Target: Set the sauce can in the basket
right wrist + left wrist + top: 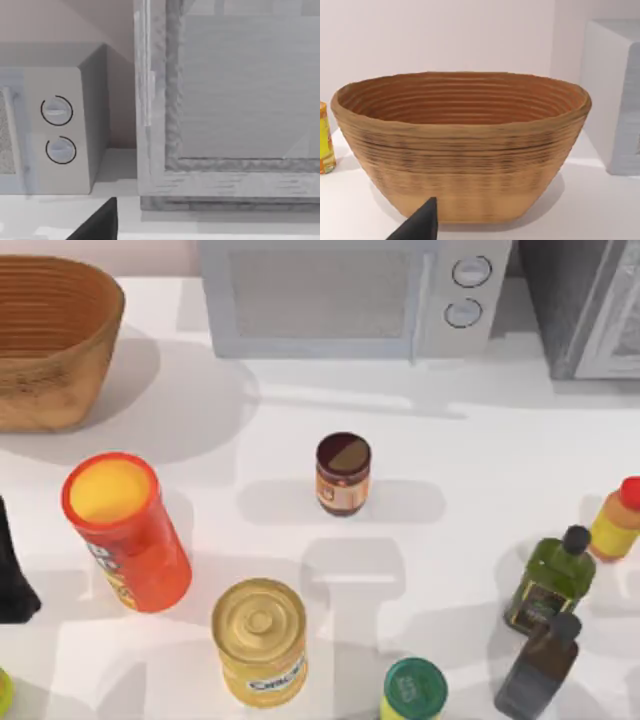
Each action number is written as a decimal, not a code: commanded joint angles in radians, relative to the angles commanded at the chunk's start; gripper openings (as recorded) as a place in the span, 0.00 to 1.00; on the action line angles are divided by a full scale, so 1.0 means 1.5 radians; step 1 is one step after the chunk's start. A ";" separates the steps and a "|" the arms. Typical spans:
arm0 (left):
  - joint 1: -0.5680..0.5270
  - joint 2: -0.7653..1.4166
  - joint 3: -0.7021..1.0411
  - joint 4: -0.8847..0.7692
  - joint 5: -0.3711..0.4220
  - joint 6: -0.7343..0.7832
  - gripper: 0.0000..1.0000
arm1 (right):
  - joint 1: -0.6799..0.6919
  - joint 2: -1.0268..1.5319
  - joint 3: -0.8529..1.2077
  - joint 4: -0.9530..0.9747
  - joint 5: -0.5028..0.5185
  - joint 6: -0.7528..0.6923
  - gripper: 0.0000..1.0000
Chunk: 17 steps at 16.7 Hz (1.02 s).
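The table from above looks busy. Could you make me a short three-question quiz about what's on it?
1. True or false: the sauce can already sits inside the basket.
2. Which is closest to the sauce can? A) gold-topped can B) microwave C) red-capped yellow bottle
3. Fill in: the basket stands at the table's back ____ corner.

Key: 1 false, it stands upright mid-table; 2 A; 3 left.

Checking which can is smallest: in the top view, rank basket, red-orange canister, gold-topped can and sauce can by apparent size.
1. basket, though partly cropped
2. red-orange canister
3. gold-topped can
4. sauce can
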 joint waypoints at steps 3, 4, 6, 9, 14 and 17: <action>-0.001 0.007 0.006 -0.001 0.006 0.005 1.00 | 0.000 0.000 0.000 0.000 0.000 0.000 1.00; -0.003 0.020 0.019 -0.003 0.017 0.014 1.00 | 0.000 0.000 0.000 0.000 0.000 0.000 1.00; -0.011 0.068 0.061 -0.010 0.057 0.044 1.00 | 0.000 0.000 0.000 0.000 0.000 0.000 1.00; -0.029 0.188 0.159 -0.020 0.144 0.109 1.00 | 0.000 0.000 0.000 0.000 0.000 0.000 1.00; -0.060 0.484 0.374 -0.036 0.310 0.241 1.00 | 0.000 0.000 0.000 0.000 0.000 0.000 1.00; -0.074 0.694 0.503 -0.050 0.391 0.323 1.00 | 0.000 0.000 0.000 0.000 0.000 0.000 1.00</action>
